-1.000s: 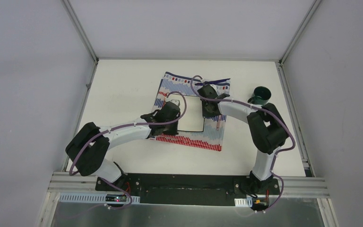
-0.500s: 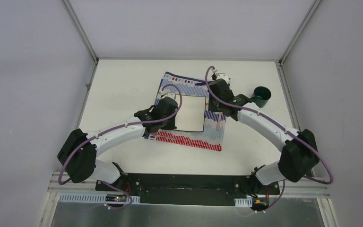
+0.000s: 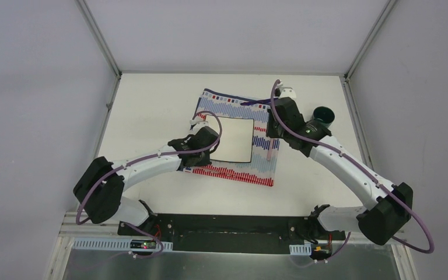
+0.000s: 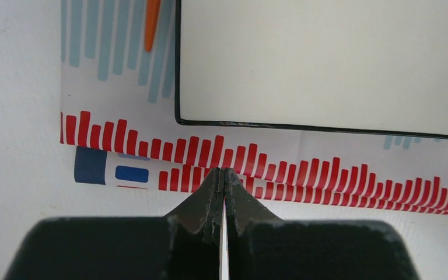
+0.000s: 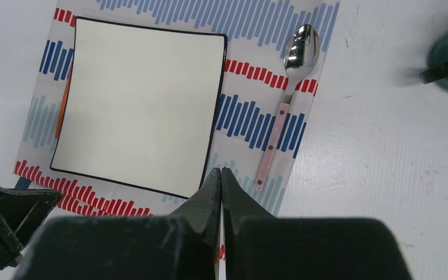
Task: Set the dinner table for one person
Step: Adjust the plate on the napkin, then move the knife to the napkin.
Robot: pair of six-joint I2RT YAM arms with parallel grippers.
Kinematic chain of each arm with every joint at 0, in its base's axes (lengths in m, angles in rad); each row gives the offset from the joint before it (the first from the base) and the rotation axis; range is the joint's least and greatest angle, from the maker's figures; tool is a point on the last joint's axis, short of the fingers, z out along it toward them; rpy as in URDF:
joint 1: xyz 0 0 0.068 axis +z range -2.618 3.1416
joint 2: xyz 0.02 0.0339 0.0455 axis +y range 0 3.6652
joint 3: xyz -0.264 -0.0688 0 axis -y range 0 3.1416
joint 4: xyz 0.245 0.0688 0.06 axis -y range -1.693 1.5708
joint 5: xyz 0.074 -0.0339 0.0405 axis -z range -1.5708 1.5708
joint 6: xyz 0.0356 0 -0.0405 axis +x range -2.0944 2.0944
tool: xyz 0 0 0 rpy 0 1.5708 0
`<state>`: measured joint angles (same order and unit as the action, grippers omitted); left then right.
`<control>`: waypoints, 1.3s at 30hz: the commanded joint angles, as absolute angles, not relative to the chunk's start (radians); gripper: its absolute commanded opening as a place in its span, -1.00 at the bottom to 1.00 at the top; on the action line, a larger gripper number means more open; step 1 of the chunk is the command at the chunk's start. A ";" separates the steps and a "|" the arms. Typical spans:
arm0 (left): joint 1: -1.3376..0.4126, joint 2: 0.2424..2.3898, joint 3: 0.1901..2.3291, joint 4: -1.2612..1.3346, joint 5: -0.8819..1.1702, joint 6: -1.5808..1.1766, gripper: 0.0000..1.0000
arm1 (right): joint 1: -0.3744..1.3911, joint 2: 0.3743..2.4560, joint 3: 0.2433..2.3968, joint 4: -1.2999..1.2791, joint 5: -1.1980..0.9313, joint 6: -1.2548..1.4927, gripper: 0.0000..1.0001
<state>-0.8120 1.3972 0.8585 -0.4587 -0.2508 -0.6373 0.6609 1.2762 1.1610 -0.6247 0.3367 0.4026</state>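
We had the white worktop (image 3: 151, 105) stretching rail to rail under everything, and the left end effector (image 4: 223, 175) and right end effector (image 5: 220, 175) were both pressed together, pinching nothing. The square plate (image 3: 233, 139) sat on the striped cloth (image 3: 265, 160), the spoon (image 5: 286, 111) beside it on the cloth, and the green cup (image 3: 325, 115) stood off on bare worktop.

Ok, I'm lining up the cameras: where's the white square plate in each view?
Top external: white square plate, centre, on the striped cloth.
Left wrist: plate fills upper right.
Right wrist: plate left of centre.
Shared landmark: the cloth's red stripes beside the plate's black rim.
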 commanded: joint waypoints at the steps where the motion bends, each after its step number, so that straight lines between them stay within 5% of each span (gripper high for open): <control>1: -0.819 1.456 0.875 -0.475 -0.334 -0.646 -1.00 | 0.666 1.221 1.166 -0.635 0.366 0.411 -1.00; 39: -0.800 1.671 1.031 -0.528 -0.432 -0.564 -1.00 | 0.664 1.197 1.114 -0.612 0.398 0.406 -1.00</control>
